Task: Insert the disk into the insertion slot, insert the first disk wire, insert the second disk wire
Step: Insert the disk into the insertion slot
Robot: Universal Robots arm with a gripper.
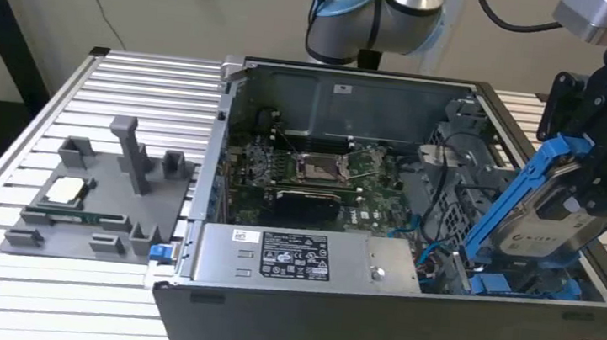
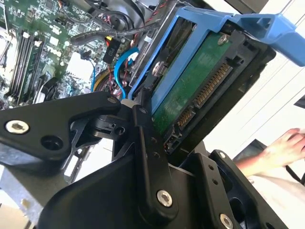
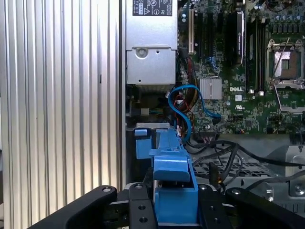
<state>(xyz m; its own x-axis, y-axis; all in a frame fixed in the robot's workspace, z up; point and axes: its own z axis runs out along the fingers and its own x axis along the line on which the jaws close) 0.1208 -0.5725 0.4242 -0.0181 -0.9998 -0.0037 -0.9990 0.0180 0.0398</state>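
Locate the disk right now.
At the exterior view's right, the disk is clamped in the end effector, tilted steeply, its lower end by the blue rails of the insertion slot.

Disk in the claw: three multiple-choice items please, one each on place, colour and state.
1. The disk is: A left of the case in the exterior view; B behind the case; C over the case's end at the exterior view's right.
2. Its carrier frame is: A blue; B red; C black.
3. The disk is: A lying flat; B tilted, gripped by the claw; C dropped loose.
Answers: C, it hangs over that end; A, the frame is blue in every view; B, the claw is shut on it, slanted.
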